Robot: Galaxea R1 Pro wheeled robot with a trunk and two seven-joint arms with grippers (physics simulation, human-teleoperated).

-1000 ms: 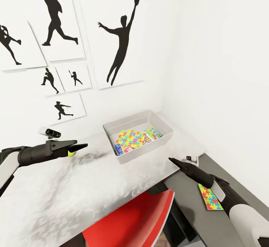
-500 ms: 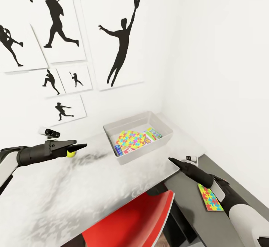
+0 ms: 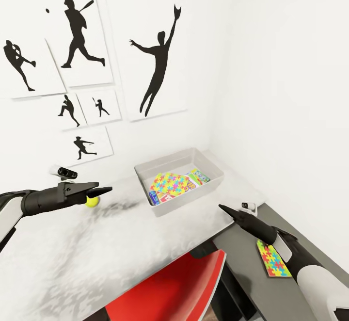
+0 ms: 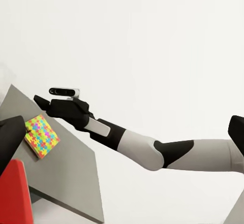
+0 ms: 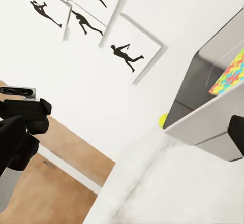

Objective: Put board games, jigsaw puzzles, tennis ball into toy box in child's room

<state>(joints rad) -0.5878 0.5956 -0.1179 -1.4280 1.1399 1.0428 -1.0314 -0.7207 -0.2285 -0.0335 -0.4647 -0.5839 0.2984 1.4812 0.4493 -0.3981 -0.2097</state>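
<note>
The tennis ball lies on the light table, left of the toy box. My left gripper hovers open well short of the ball, nothing between its fingers. The toy box holds a jigsaw puzzle lying over board games. A second jigsaw puzzle lies on the lower dark table section, also seen in the left wrist view. My right gripper hangs open and empty above the step between the two table levels. The right wrist view shows the ball peeking past the box.
A red chair is tucked under the table's front edge. White walls meet in a corner behind the toy box, with black silhouette pictures on the left wall. Wood floor shows past the table's left end.
The whole view has shifted slightly, so the head camera moved. Both arms, the ball and the box keep their places.
</note>
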